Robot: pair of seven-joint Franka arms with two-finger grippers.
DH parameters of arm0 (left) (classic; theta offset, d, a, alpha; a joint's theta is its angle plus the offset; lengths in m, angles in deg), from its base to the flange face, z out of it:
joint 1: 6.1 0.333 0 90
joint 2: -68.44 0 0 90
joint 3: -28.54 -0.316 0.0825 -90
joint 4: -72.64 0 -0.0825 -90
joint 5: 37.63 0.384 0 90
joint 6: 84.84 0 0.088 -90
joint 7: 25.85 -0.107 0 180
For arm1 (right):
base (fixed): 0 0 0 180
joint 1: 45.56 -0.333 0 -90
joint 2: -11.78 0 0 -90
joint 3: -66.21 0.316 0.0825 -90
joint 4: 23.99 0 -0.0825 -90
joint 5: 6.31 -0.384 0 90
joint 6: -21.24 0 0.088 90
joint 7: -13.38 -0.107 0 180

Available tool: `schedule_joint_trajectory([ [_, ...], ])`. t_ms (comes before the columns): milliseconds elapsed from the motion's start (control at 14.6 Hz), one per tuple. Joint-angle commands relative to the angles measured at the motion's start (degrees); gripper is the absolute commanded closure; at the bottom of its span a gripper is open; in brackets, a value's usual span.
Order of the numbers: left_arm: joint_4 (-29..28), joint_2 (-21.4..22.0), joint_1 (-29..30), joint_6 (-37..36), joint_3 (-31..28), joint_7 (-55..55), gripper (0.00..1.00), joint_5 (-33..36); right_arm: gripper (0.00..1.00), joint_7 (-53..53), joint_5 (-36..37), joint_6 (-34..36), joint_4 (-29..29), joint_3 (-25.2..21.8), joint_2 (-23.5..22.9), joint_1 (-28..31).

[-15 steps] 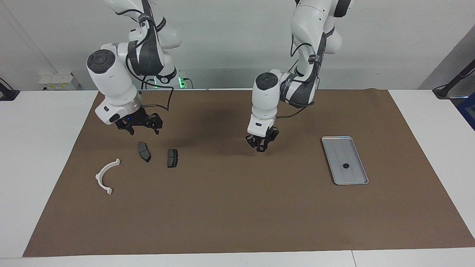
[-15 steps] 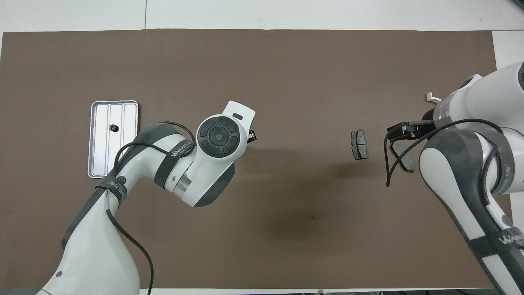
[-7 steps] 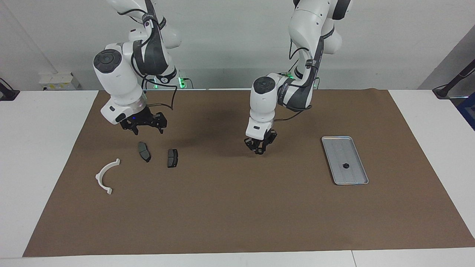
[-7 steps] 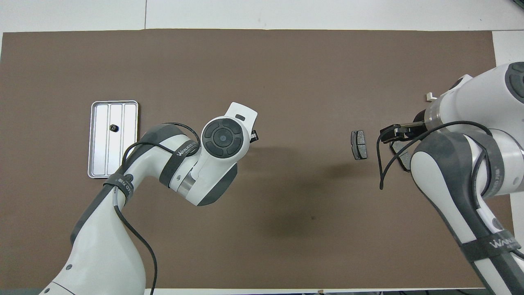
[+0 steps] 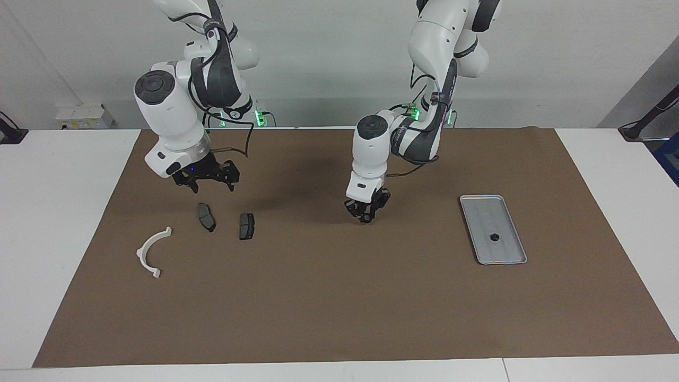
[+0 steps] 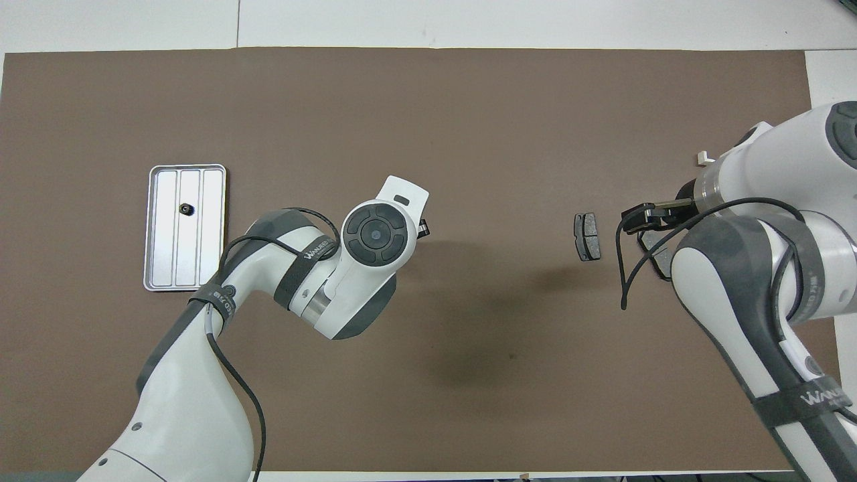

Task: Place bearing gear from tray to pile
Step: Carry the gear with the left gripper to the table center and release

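Brown mat (image 5: 339,297) bears tray (image 5: 509,254), gear (image 5: 494,237); left pincer (image 5: 366,211) grip unclear, right pincer (image 5: 206,178) spread empty.

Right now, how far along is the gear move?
Nothing looks done: a small black gear lies on the tray, none among the pile. Left gripper hangs over bare mat between them; whether it carries anything is unclear. Right gripper waits above the pile. Gear transfer remains.

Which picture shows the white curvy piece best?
The facing view: the white curved piece lies whole on the brown mat. In the overhead view the right arm hides nearly all of it; only one white tip shows.
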State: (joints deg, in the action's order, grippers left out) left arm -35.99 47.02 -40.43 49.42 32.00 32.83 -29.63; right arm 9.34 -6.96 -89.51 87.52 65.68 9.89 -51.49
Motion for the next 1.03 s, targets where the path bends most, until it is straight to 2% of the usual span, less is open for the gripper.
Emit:
schedule_joint_trajectory([
  [0, -1.9, 0.2, -1.2, 2.3, -1.0, 1.7, 0.79, 1.6, 0.00, 0.5, -1.2, -0.9, 0.6, 0.0, 0.6, 0.2],
  [274, -2.6, 0.3, -1.2, 3.3, -1.0, 1.6, 0.78, 1.7, 0.00, 0.3, -1.2, -0.9, 0.7, 0.0, 0.6, 0.1],
  [342, -2.5, 0.2, -1.2, 3.3, -1.0, 1.5, 0.62, 1.7, 0.00, 0.3, -1.2, -0.9, 0.7, 0.0, 0.6, 0.1],
  [411, -2.5, 0.2, -1.2, 3.3, -1.0, 1.5, 0.39, 1.7, 0.00, 0.3, -1.2, -0.9, 0.7, 0.0, 0.6, 0.1],
  [479, -2.5, 0.2, -1.2, 3.4, -1.0, 1.4, 0.31, 1.8, 0.00, 0.3, -1.2, -0.9, 0.7, 0.0, 0.6, 0.1],
  [753, -2.3, 0.3, -1.1, 2.9, -1.0, 1.3, 0.11, 1.8, 0.00, -0.1, -1.2, -0.9, 0.7, 0.0, 0.6, 0.0],
  [958, 0.4, 0.7, 0.1, 1.2, -1.6, 0.2, 0.09, 2.8, 0.00, -0.9, -1.3, -1.0, 0.8, 0.0, 0.6, -0.1],
])
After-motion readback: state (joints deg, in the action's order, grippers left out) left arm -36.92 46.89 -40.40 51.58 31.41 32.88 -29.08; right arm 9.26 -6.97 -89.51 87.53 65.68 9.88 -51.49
